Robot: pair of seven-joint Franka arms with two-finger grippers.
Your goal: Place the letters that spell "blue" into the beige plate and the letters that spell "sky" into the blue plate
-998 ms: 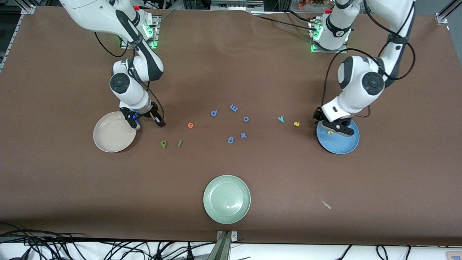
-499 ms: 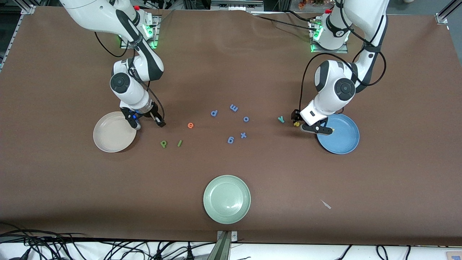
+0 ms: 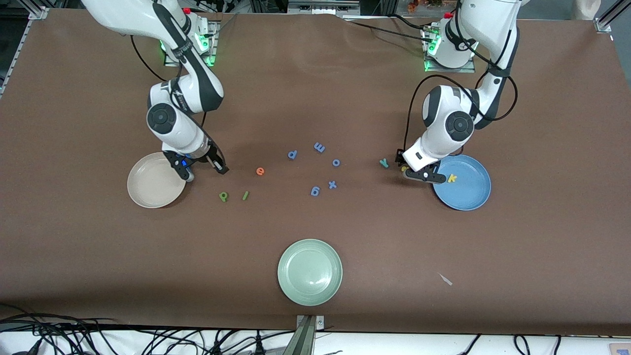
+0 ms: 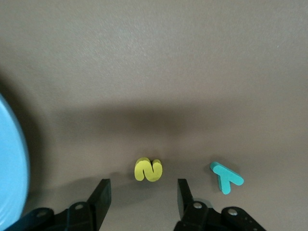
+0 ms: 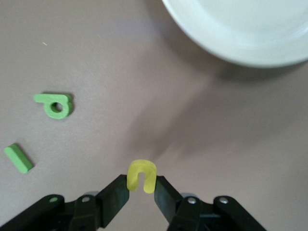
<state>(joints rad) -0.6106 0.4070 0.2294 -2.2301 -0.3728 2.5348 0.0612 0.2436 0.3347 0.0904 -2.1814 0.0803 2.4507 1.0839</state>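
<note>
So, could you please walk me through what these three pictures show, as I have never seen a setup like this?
Two robot arms stand at a brown table. The wide picture looks down from across the table; the other two come from cameras on each arm's wrist.

On the table lie a beige plate, a blue plate, a green plate and small foam letters.

The right end effector, beside the beige plate, is shut on a yellow u.

The left end effector is open, low over a yellow s next to the blue plate, which holds a yellow k.
</note>
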